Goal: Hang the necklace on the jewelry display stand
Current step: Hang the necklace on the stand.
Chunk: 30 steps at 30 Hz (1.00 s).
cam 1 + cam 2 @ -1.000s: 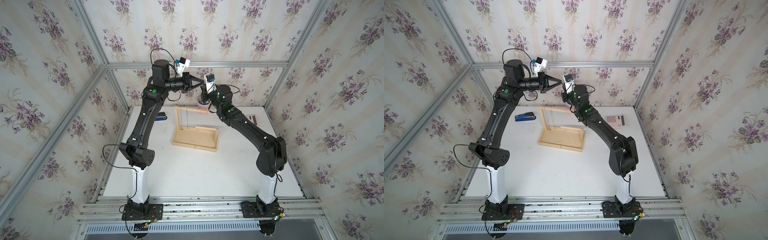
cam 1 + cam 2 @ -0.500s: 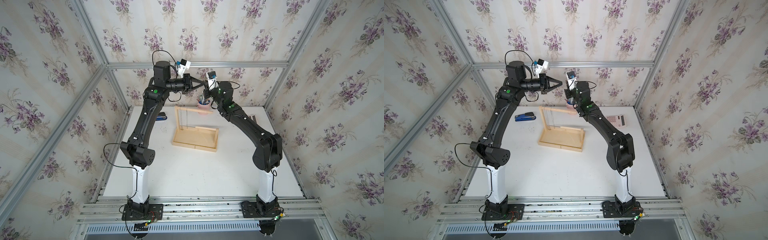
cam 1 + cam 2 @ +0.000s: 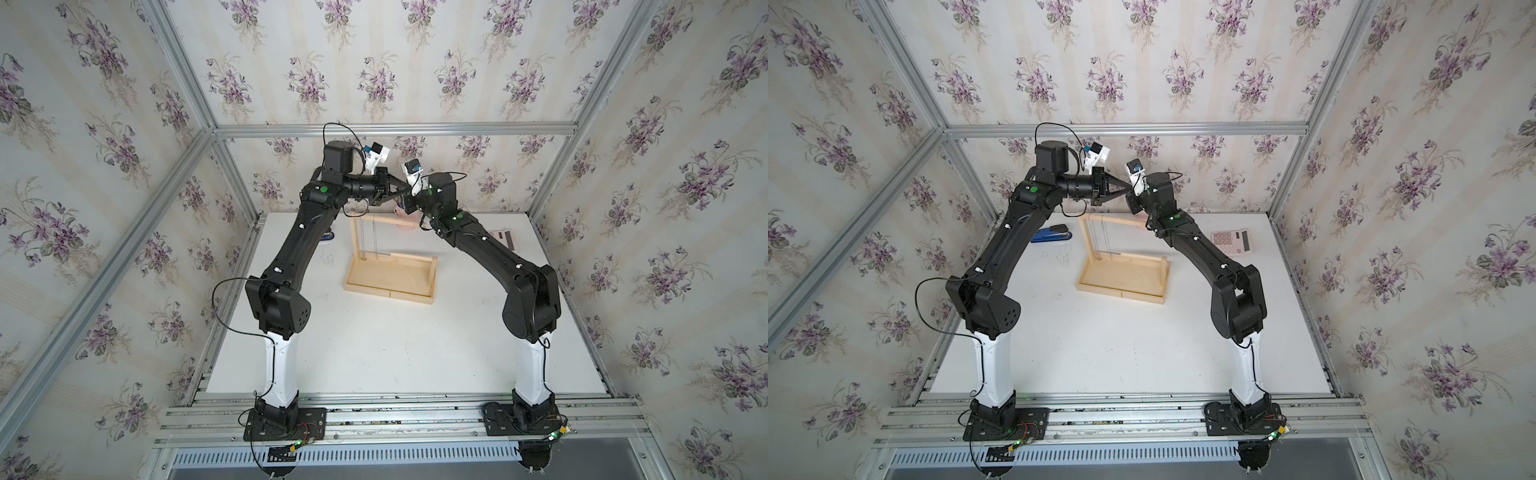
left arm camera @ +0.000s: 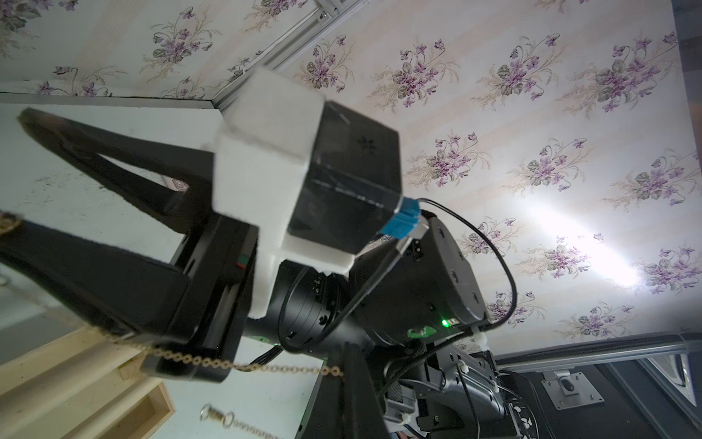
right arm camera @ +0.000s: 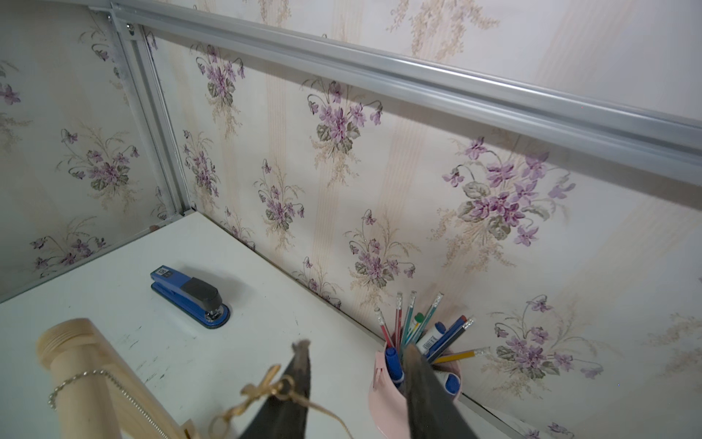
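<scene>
The pale wooden jewelry display stand has its tray (image 3: 388, 293) at mid-table and its top bar (image 3: 382, 219) under both wrists. My left gripper (image 4: 347, 365) is shut on the necklace (image 4: 190, 359), a gold chain stretching from its tips toward the right gripper's spread fingers (image 4: 95, 152). In both top views the left gripper (image 3: 405, 189) (image 3: 1128, 188) points across at the right wrist, above the bar. My right gripper (image 5: 355, 353) is open. The necklace's gold clasp end (image 5: 266, 384) still lies against one of its fingers (image 5: 300, 365). The bar's end (image 5: 72, 353) is close beside.
A silver chain (image 5: 87, 374) is draped over the bar, and thin chains hang by the post (image 3: 365, 237). A pink pen cup (image 5: 391, 395) stands just beyond the right fingers, against the back wall. A blue stapler (image 3: 1052, 233) lies back left, a pink calculator (image 3: 1231, 241) back right.
The right gripper's jaws have spread apart, letting go of the gold chain. The left gripper stays shut. Both wrists have shifted only slightly above the bar.
</scene>
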Available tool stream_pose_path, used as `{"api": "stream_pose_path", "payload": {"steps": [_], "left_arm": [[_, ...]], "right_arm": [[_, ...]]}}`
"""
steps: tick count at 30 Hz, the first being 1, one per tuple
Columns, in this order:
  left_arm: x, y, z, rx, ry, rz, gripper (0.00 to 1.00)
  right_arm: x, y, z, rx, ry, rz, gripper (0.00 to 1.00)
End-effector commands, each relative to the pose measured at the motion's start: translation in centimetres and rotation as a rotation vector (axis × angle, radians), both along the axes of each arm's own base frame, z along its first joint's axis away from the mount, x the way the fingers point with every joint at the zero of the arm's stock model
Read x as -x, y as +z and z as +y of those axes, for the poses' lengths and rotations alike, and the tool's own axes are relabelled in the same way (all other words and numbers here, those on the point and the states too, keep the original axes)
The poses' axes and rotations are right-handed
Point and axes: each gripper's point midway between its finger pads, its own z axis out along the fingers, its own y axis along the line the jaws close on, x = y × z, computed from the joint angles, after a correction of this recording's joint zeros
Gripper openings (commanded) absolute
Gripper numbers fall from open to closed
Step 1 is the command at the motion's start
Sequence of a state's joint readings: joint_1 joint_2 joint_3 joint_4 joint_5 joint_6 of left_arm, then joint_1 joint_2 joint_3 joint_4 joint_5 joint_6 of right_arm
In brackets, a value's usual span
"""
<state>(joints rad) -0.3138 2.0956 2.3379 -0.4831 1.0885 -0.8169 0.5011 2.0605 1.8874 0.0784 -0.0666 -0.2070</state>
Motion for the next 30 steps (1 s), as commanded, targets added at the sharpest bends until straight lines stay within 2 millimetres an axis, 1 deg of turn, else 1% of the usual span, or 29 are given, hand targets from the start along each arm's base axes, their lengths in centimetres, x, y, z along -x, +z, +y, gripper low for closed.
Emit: {"api": "stream_pose_path", "payload": {"steps": [1,2,5,13,16,21,25,30], "left_arm": [[0.1,0.4,0.2,0.000,-0.001,-0.052,0.00],[0.0,0.3,0.2,0.000,0.000,-0.047,0.00],[-0.3,0.4,0.4,0.002,0.015,-0.042,0.00],[-0.6,2.6,0.6,0.033,0.029,-0.073,0.00],[-0.8,2.9,0.6,0.040,0.028,-0.075,0.00],[-1.5,2.3,0.3,0.049,0.020,-0.050,0.00],[-2.1,1.3,0.2,0.043,0.021,-0.033,0.00],[-2.7,1.3,0.2,0.051,0.024,-0.034,0.00]], "right_arm": [[1.2,0.1,0.0,0.023,0.035,0.030,0.55],[1.6,0.0,0.0,0.031,0.045,0.042,0.57],[2.8,-0.6,-0.3,0.045,0.064,0.082,0.58],[6.0,-1.6,-1.9,0.052,0.063,0.154,0.59],[7.4,-2.4,-2.5,0.047,0.060,0.185,0.59],[9.6,-3.6,-3.3,0.055,0.078,0.242,0.60],[11.3,-4.3,-3.8,0.046,0.097,0.274,0.60],[13.2,-4.7,-4.1,0.021,0.116,0.307,0.60]]}}
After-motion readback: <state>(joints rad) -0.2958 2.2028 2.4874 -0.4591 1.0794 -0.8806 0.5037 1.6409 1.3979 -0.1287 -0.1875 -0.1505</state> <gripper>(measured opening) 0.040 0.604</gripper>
